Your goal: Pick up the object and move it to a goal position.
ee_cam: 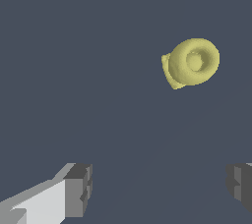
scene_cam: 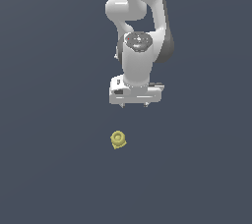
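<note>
Ahead of me, the small pale-yellow object [scene_cam: 118, 139] sits alone on the dark floor [scene_cam: 49, 169], ring-like top facing up, slightly toward the exterior view's left of the arm. Nearer me the gripper [scene_cam: 135, 105] hangs well apart, fingers [ee_cam: 78, 188] spread wide, holding nothing.

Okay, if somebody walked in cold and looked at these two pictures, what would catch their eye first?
First the white robot arm, reaching down from the top of the exterior view over a plain dark floor. Next the small pale-yellow object lying alone below the gripper, a little toward the exterior view's left. In the wrist view the fingers stand wide apart with nothing between them, the object clear of them.
</note>
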